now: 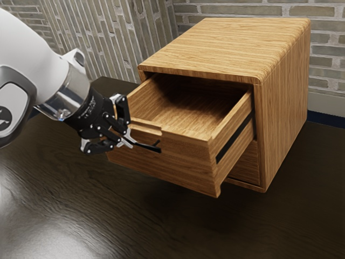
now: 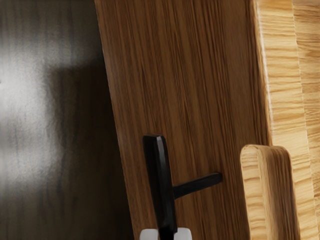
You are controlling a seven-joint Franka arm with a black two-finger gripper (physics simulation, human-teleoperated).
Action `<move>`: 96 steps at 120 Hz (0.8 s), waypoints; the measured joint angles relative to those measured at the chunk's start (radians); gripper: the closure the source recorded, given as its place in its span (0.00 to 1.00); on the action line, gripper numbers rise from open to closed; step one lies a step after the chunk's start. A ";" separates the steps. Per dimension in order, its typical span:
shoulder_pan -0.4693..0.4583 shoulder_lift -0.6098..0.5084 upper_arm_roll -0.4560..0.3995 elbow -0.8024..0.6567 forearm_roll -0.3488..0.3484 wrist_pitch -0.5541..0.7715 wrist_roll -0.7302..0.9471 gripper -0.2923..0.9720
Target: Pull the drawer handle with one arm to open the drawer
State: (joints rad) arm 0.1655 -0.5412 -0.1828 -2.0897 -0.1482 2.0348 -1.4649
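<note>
One drawer (image 1: pixel 188 129) sticks a long way out of the wooden cabinet (image 1: pixel 280 81). The cabinet stands near the far edge of the dark tabletop (image 1: pixel 108 216), and the drawer's front faces the exterior view's left. On that front is the thin black drawer handle (image 1: pixel 145 145), a bar held off the wood by a short post. The black gripper (image 1: pixel 124 140) is at the end of the bar nearest the arm. In the wrist view, two pale fingertips (image 2: pixel 149 234) sit one on each side of the bar and seem to touch it, so I think the gripper is closed on the drawer handle. The job looks almost done, so most of the trouble would come from pulling too much. If the arm pulls a lot more, the drawer could come right out of the cabinet and drop onto the tabletop. About half of it looks to be inside now. The hold is close to the end of the bar, not its middle. A hard tug could make the fingertips slide off, because the bar is thin and looks smooth. A pull from one end can also turn the drawer a little, so it may rub and get stuck against the cabinet's side. If it gets stuck, the whole cabinet may slide across the tabletop.
</note>
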 joint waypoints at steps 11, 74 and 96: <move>0.000 -0.015 0.000 -0.012 -0.001 -0.003 -0.001 0.85; 0.103 -0.265 -0.128 0.247 0.144 -0.172 -0.011 0.46; 0.341 -0.222 -0.132 0.667 0.149 -0.525 -0.040 0.33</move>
State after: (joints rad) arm 0.5066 -0.7634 -0.3146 -1.4231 0.0009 1.5097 -1.5054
